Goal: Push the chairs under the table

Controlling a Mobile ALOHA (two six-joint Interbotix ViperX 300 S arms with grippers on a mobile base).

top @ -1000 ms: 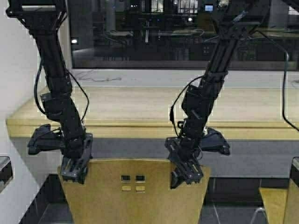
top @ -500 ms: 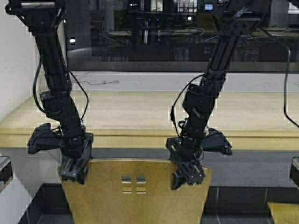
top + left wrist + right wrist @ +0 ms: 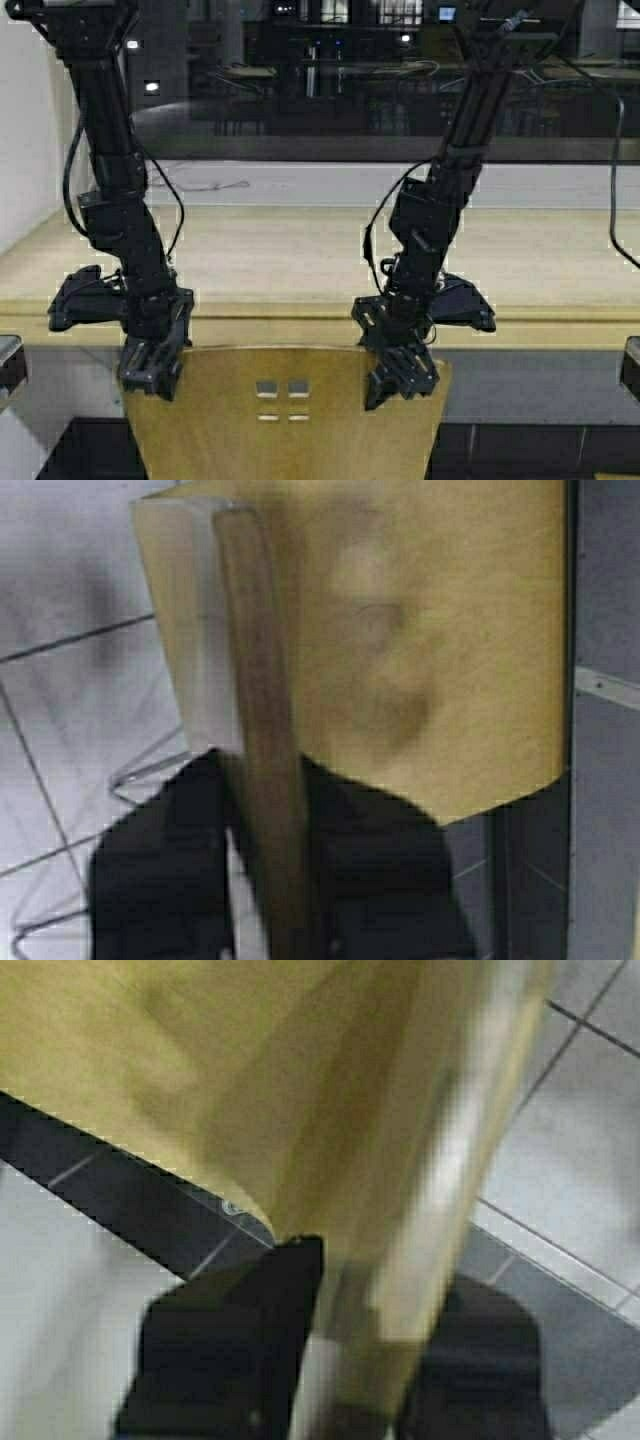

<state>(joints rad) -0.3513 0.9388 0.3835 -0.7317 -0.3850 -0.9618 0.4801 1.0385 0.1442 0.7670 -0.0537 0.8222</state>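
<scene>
Holding the top of one chair (image 3: pixel 290 420) are both of the robot's grippers. The left gripper (image 3: pixel 150 372) sits on the left top corner of the curved back, and the right gripper (image 3: pixel 400 375) sits on the right top corner. In the left wrist view, the black fingers (image 3: pixel 160 880) of the left gripper (image 3: pixel 270 900) stand on both sides of the thin edge of the chair (image 3: pixel 420 650) back, so they are closed on it. In the right wrist view, the black fingers (image 3: pixel 230 1360) of the right gripper (image 3: pixel 350 1380) also pinch the wooden edge of the chair (image 3: pixel 250 1090) between them. The chair is yellow-tan, with four small square holes in the middle of its back. It stands right in front of the table (image 3: pixel 300 255), and the top of its back is just below the thick light-yellow front edge. The table is long and pale, and it runs from one side of the high view to the other. A thin dark cable (image 3: pixel 200 186) lies on the white ledge behind the table. Behind that is a big dark window (image 3: pixel 330 80). Grey and white floor tiles (image 3: pixel 60 570) show under the chair in the wrist views.
</scene>
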